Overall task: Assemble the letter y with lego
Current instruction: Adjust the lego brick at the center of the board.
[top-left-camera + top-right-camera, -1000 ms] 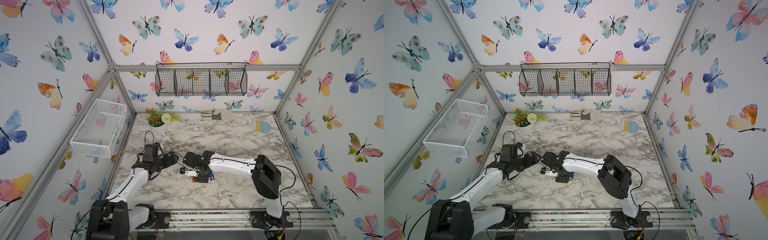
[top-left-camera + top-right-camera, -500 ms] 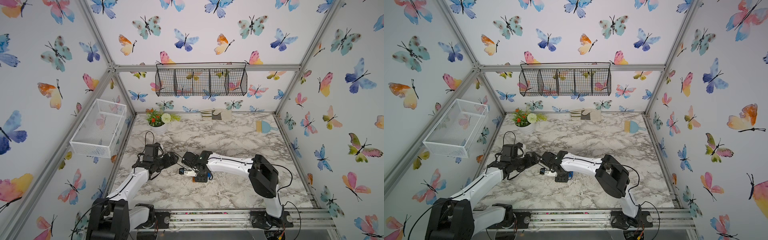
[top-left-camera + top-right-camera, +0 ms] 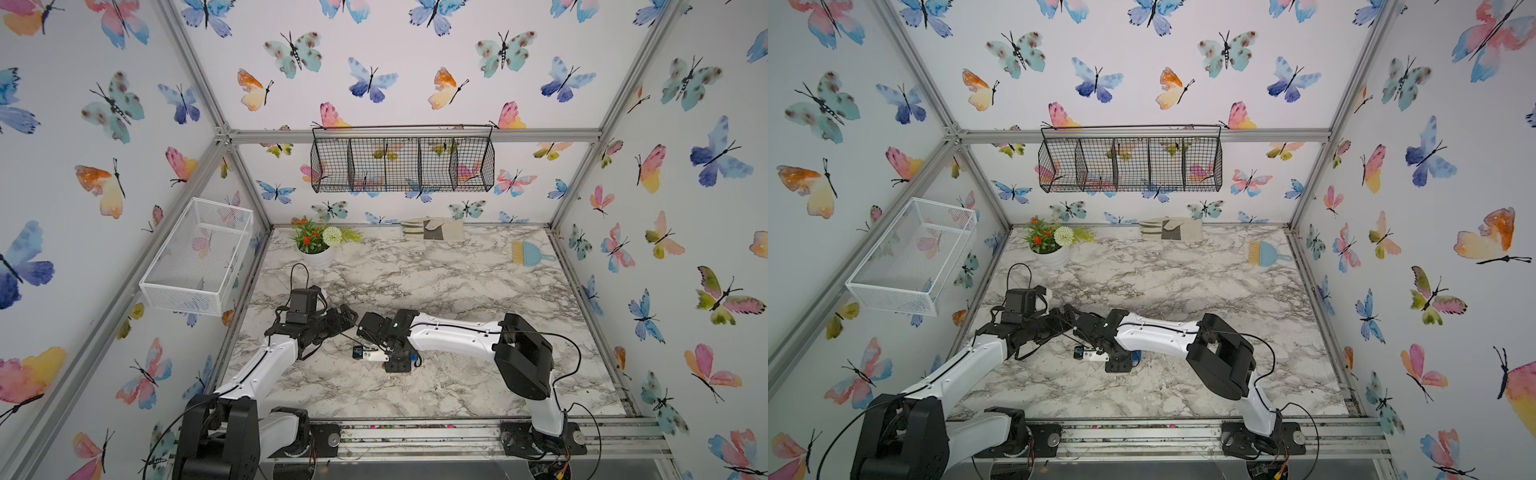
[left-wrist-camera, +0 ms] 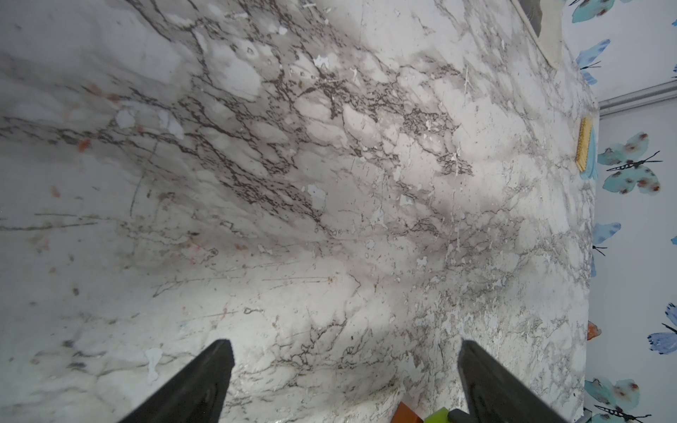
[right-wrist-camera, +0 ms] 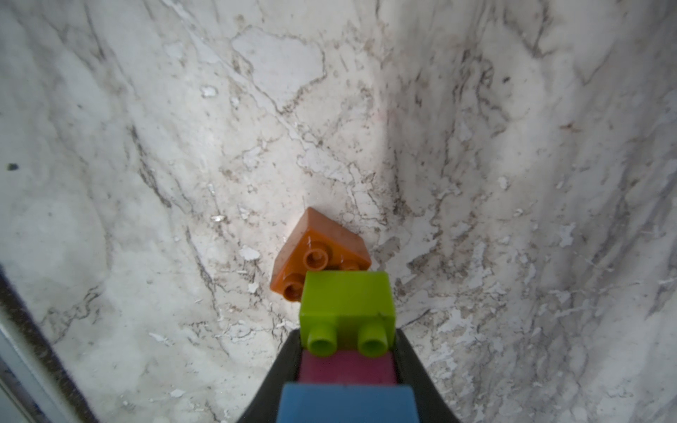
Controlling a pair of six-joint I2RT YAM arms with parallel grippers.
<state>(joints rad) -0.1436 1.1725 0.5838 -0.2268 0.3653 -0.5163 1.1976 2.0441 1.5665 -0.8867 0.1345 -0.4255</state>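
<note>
Right jaws low over marble-look desk [image 3: 457, 270] in both top views, left jaws beside. L wrist: I see left jaws wide apart. R wrist: right jaws clamped on pink plastic brick [image 5: 346, 370], blue brick [image 5: 348, 403] behind, lime green brick [image 5: 346, 300] ahead; orange studded brick [image 5: 318, 249] on desk at green's tip.
</note>
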